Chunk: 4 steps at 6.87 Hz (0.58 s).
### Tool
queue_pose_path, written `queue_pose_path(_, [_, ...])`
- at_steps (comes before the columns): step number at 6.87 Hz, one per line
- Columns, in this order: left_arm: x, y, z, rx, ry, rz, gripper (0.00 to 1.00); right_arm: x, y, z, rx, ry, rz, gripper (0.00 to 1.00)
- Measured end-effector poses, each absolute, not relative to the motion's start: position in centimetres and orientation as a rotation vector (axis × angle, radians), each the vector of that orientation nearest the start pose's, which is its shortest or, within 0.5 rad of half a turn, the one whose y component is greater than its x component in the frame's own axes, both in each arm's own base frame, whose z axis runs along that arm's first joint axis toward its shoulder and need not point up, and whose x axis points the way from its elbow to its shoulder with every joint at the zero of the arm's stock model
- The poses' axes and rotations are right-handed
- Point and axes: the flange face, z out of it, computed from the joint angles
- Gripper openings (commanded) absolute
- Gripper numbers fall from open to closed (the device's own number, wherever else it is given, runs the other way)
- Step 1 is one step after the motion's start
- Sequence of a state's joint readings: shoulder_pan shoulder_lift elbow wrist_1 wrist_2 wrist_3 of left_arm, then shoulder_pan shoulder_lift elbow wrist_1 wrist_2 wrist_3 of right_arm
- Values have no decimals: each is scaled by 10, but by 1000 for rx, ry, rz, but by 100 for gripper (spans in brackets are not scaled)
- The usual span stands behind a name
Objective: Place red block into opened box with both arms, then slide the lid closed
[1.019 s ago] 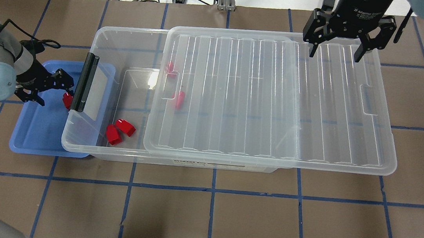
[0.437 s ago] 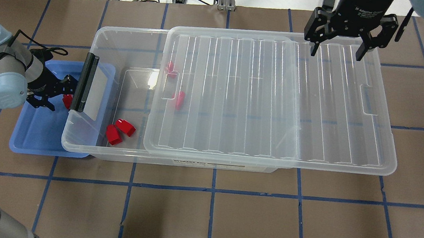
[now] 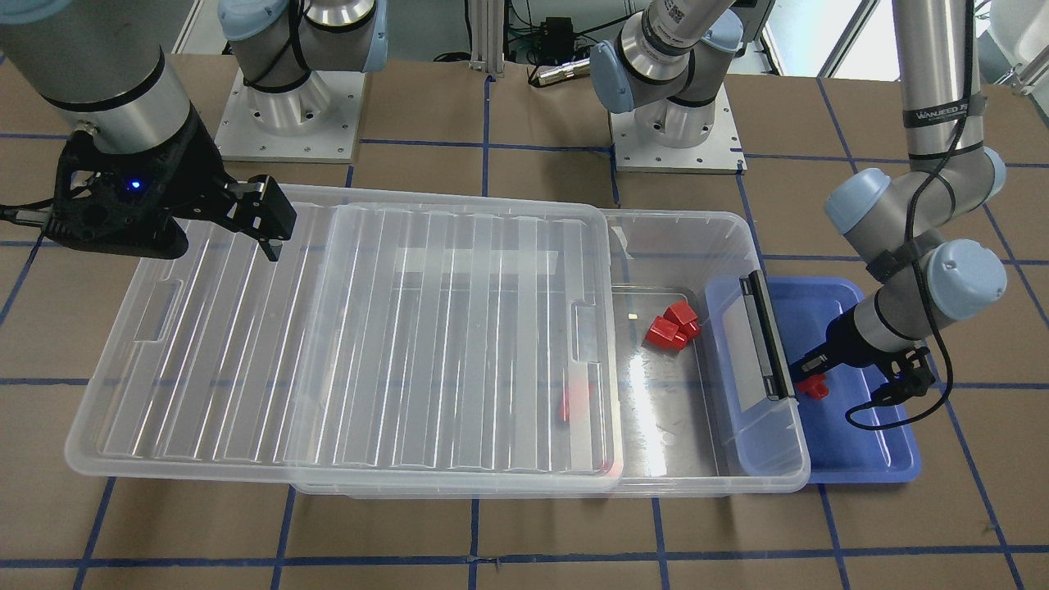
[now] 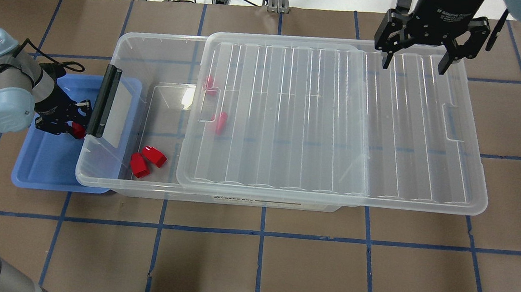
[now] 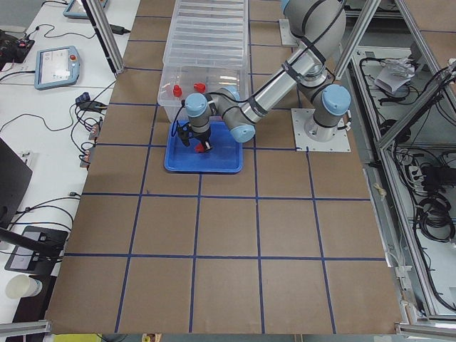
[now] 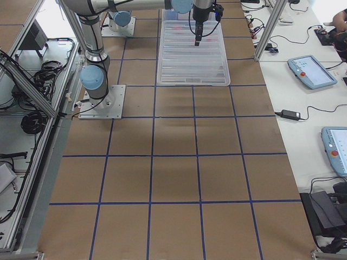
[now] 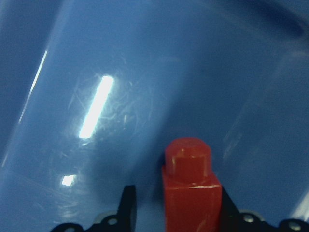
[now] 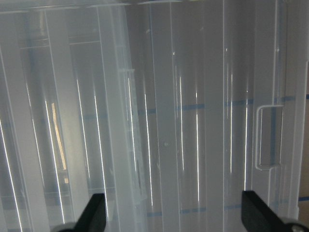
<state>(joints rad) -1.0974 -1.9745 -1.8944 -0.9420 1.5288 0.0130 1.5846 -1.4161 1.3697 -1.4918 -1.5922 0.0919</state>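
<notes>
A brown table marked into squares by blue tape lines, with cables and white floor beyond its far edge. A clear box lies lengthwise across the far half of the table. Its lid sits slid toward the robot's right, covering most of the box and overhanging its right short end. The left end of the box is uncovered, and a black latch runs across it.

A blue tray sits near the table's left end, with one side tucked under the box's latch end. The left hand reaches down into the tray, closing around a red block. The block is between the two fingers, not yet gripped, just beside the latch, outside the box. Whether it touches the tray floor cannot be told.

Two more red pieces lie touching on the uncovered box floor near the front wall. Two others show faintly through the lid.

The right hand hangs over the lid's far edge near its right corner. Its fingers are spread wide and grasp nothing.
</notes>
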Motion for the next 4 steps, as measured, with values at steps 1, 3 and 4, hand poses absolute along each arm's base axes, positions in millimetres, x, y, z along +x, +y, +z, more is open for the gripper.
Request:
queue_pose_path(1, [132,-564,208,-729,3122,161,0,139,-552,498,123,3162,49,100])
queue_pose_path(3, [129,-592,300,-697,3139,262,0,139,-552,497,122,3162,51,100])
queue_pose_path(4, [112,-594,353,-667,3146,306,0,139,-552,497,121,3162,52,100])
